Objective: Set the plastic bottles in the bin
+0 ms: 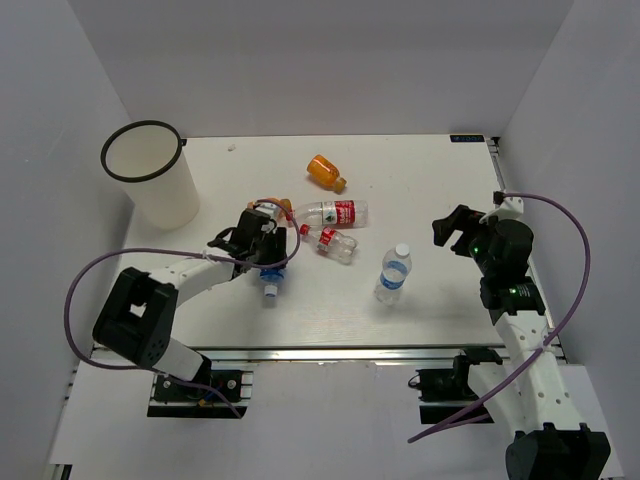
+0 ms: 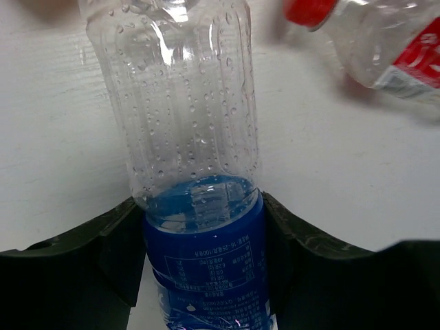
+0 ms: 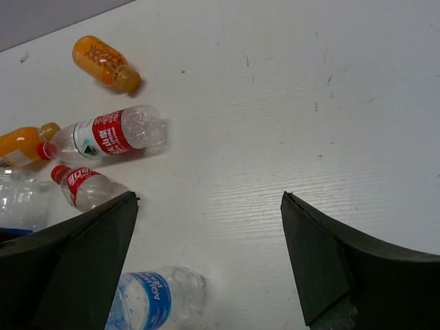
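My left gripper (image 1: 265, 258) (image 2: 204, 240) is shut on a clear blue-labelled bottle (image 2: 199, 172) (image 1: 270, 285) lying on the table, one finger pressed against each side of its label. Two red-labelled bottles (image 1: 333, 212) (image 1: 330, 243) lie just to its right. One orange bottle (image 1: 326, 172) lies farther back, and another (image 1: 277, 206) peeks out behind the left gripper. A second blue-labelled bottle (image 1: 394, 272) (image 3: 155, 299) stands upright mid-table. My right gripper (image 1: 462, 228) (image 3: 210, 206) hangs open above the table to its right, holding nothing. The white bin (image 1: 170, 200) stands at the back left.
White walls enclose the table on the left, back and right. A purple cable loops from each arm. The table's near edge runs along a metal rail (image 1: 330, 352) in front of the arm bases.
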Motion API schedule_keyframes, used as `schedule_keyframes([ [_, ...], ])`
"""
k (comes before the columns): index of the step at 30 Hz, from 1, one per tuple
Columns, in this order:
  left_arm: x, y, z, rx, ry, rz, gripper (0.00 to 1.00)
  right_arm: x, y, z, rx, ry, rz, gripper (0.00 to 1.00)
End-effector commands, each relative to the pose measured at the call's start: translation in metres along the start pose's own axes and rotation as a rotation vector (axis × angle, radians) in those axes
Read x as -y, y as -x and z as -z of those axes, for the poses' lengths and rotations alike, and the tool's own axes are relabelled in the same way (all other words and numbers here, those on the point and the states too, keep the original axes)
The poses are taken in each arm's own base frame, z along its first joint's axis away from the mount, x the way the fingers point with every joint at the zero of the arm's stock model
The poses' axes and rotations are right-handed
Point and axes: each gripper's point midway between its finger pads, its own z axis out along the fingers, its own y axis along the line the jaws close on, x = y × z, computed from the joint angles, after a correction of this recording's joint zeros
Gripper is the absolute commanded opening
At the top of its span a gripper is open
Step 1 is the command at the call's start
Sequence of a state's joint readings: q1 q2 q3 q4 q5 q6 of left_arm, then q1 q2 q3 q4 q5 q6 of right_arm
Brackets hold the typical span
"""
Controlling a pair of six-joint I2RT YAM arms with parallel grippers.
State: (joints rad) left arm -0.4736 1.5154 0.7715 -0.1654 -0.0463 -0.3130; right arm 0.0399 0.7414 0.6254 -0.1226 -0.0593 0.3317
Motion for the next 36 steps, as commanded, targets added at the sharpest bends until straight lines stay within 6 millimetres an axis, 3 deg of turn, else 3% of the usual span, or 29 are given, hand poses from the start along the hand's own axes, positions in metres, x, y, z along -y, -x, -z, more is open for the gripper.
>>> schedule_keyframes([
  [1, 0.02, 0.048, 0.038, 0.149, -0.08, -0.014, 0.28, 0.0, 0.011, -0.001, 0.042, -0.002, 0.021, 0.89],
  [4, 0.02, 0.089, 0.085, 0.305, -0.067, -0.011, 0.28, -0.001, 0.013, 0.0, 0.046, 0.004, 0.028, 0.89],
  [6, 0.016, 0.135, 0.128, 0.464, -0.028, 0.007, 0.29, -0.002, 0.013, 0.0, 0.049, 0.01, 0.029, 0.89],
  [7, 0.003, 0.153, 0.143, 0.529, 0.055, 0.025, 0.29, -0.003, 0.013, -0.001, 0.052, 0.019, 0.035, 0.89],
  [8, 0.002, 0.183, 0.171, 0.615, 0.082, 0.034, 0.29, -0.004, 0.013, -0.002, 0.05, 0.025, 0.038, 0.89],
  [10, -0.023, 0.212, 0.198, 0.7, 0.254, 0.032, 0.32, -0.005, 0.013, -0.003, 0.042, 0.027, 0.043, 0.89],
  [11, -0.03, 0.238, 0.225, 0.771, 0.319, 0.025, 0.32, -0.004, 0.013, -0.004, 0.036, 0.025, 0.045, 0.89],
  [13, -0.063, 0.261, 0.242, 0.816, 0.477, 0.073, 0.31, -0.003, 0.014, -0.005, 0.029, 0.018, 0.053, 0.89],
  [14, -0.091, 0.273, 0.254, 0.838, 0.54, 0.1, 0.31, -0.003, 0.013, -0.005, 0.026, 0.017, 0.054, 0.89],
  [17, -0.129, 0.31, 0.285, 0.975, 0.581, 0.145, 0.29, -0.003, 0.013, -0.006, 0.031, 0.02, 0.058, 0.89],
  [18, -0.157, 0.313, 0.286, 0.99, 0.629, 0.153, 0.29, -0.004, 0.013, -0.007, 0.03, 0.024, 0.058, 0.89],
  [19, -0.162, 0.329, 0.296, 1.076, 0.615, 0.149, 0.29, -0.004, 0.013, -0.007, 0.034, 0.027, 0.061, 0.89],
  [20, -0.181, 0.331, 0.299, 1.086, 0.669, 0.127, 0.3, -0.005, 0.016, -0.007, 0.04, 0.032, 0.063, 0.89],
  [21, -0.189, 0.336, 0.289, 1.088, 0.682, 0.112, 0.32, -0.006, 0.015, -0.008, 0.037, 0.039, 0.069, 0.89],
  [23, -0.197, 0.353, 0.296, 1.164, 0.709, 0.088, 0.35, -0.008, 0.017, -0.007, 0.044, 0.047, 0.083, 0.89],
  [24, -0.215, 0.355, 0.3, 1.175, 0.749, 0.096, 0.35, -0.007, 0.018, -0.008, 0.047, 0.047, 0.086, 0.89],
  [27, -0.236, 0.377, 0.303, 1.201, 0.792, 0.082, 0.33, -0.005, 0.016, -0.01, 0.053, 0.042, 0.096, 0.89],
  [28, -0.247, 0.379, 0.286, 1.179, 0.808, 0.079, 0.33, -0.004, 0.015, -0.011, 0.051, 0.041, 0.1, 0.89],
  [31, -0.273, 0.385, 0.28, 1.18, 0.856, 0.112, 0.33, -0.003, 0.012, -0.015, 0.038, 0.041, 0.099, 0.89],
  [32, -0.284, 0.383, 0.264, 1.152, 0.872, 0.123, 0.33, -0.003, 0.01, -0.018, 0.027, 0.041, 0.099, 0.89],
  [35, -0.297, 0.373, 0.247, 1.152, 0.916, 0.127, 0.36, -0.001, 0.006, -0.021, 0.006, 0.038, 0.097, 0.89],
  [36, -0.3, 0.37, 0.248, 1.173, 0.934, 0.144, 0.42, -0.001, 0.005, -0.021, 0.001, 0.036, 0.097, 0.89],
])
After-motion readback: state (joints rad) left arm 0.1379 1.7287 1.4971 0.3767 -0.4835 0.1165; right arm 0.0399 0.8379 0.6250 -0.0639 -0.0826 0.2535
